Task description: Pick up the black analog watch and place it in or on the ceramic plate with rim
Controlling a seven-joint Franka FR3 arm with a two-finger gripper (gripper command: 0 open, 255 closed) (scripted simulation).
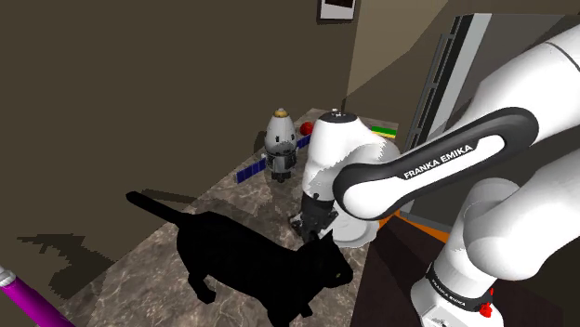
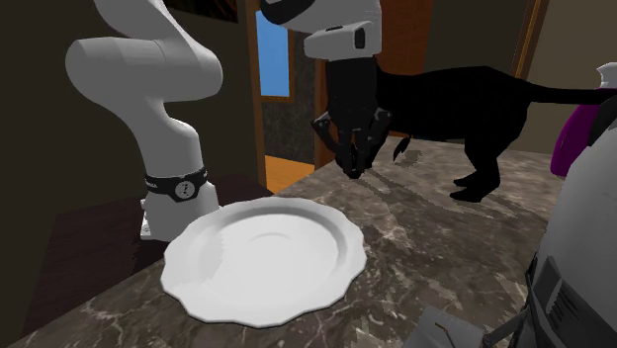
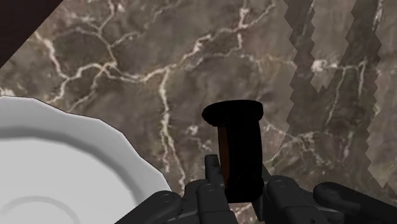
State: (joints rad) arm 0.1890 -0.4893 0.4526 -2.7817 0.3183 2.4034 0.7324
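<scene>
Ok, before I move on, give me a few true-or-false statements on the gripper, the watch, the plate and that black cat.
1. The gripper is shut on the black watch. True.
2. The watch lies on the plate. False: it is clasped between the fingers, over the marble counter beside the plate.
3. The plate is white, has a wavy rim and carries nothing. True.
4. The black cat stands on the plate. False: it stands on the counter, apart from the plate.
</scene>
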